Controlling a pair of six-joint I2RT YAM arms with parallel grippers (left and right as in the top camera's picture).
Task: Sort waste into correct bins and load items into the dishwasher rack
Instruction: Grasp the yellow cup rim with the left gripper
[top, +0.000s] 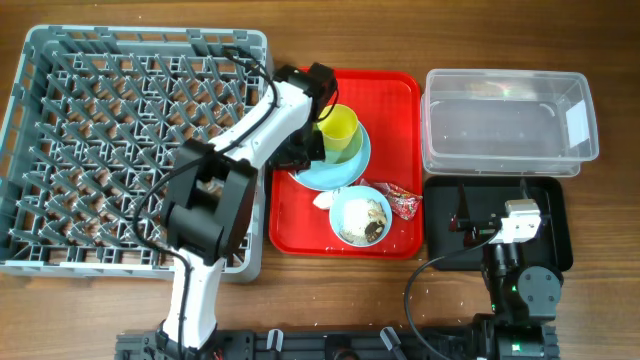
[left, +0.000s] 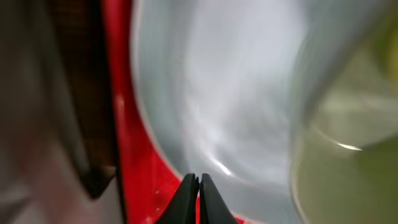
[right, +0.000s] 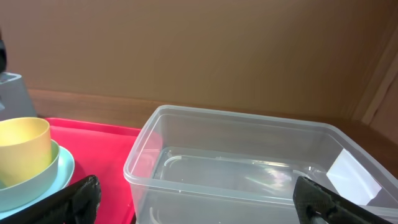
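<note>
- left gripper (left: 199, 198): jaws pressed together, nothing seen between them, tips at the rim of the pale blue plate (left: 211, 93)
- right gripper (right: 199, 196): jaws spread wide, empty, clear tub (right: 239, 117) just ahead

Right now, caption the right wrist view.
Clear tub beside the red tray; yellow cup sits in blue bowl.
</note>
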